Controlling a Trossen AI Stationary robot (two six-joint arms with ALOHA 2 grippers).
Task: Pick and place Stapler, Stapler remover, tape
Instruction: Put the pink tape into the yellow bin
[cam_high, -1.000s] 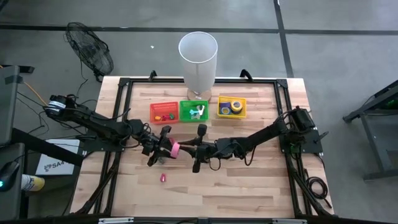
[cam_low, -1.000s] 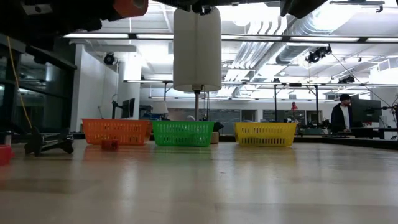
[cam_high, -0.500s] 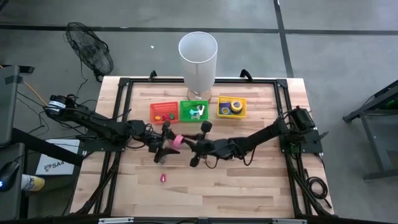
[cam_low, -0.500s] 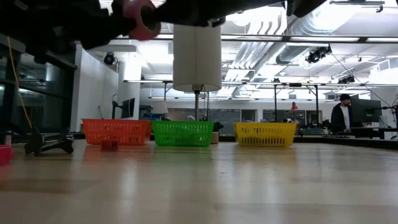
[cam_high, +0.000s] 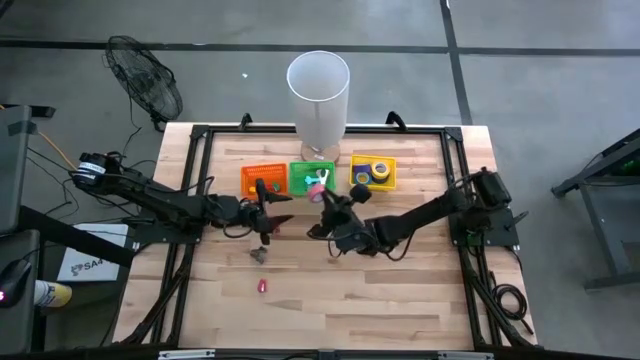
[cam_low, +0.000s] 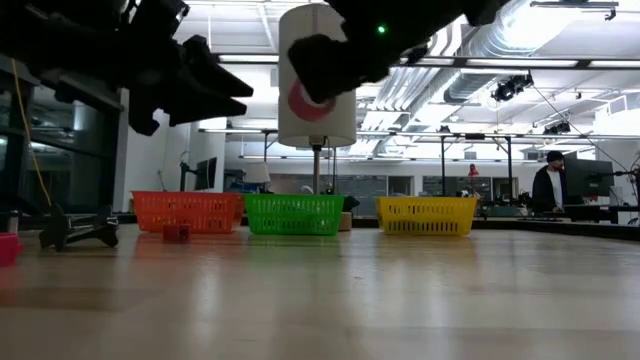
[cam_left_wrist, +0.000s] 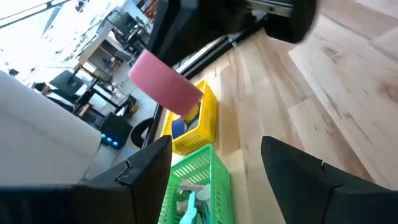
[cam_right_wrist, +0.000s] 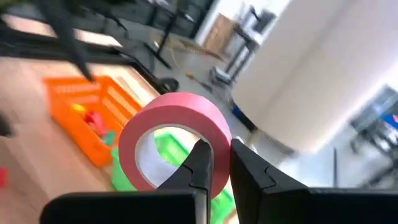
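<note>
A pink tape roll (cam_right_wrist: 174, 140) hangs in the air above the green basket (cam_high: 298, 180), with my right gripper (cam_right_wrist: 222, 158) shut on it; the low view shows the roll (cam_low: 305, 98) well above the table. My left gripper (cam_high: 268, 200) stands open and holds nothing, just near of the orange basket (cam_high: 248, 176); in the left wrist view the roll (cam_left_wrist: 165, 87) is ahead of it. More tape rolls (cam_high: 378, 172) lie in the yellow basket (cam_high: 356, 174). Small red things lie in the orange basket and pale ones in the green one; I cannot tell staplers from stapler removers. My right gripper pinches the roll's ring wall (cam_right_wrist: 214, 146) between its two fingers, one finger (cam_right_wrist: 200, 163) in the hollow centre and the other (cam_right_wrist: 245, 171) on the outer face. The roll stands on edge beyond the fingertips, lifted clear of the table and baskets.
A tall white cylinder (cam_high: 318, 95) stands on a post right behind the green basket. A small pink-red thing (cam_high: 262, 286) lies on the bare wood toward the near edge. Black frame rails run around the table top. A person stands far off in the room (cam_low: 548, 185).
The pink roll was between both grippers above the middle of the table. My left gripper has let go of it and moved toward the far edge, near the orange basket. My right gripper has carried the roll toward the far edge, over the green basket.
</note>
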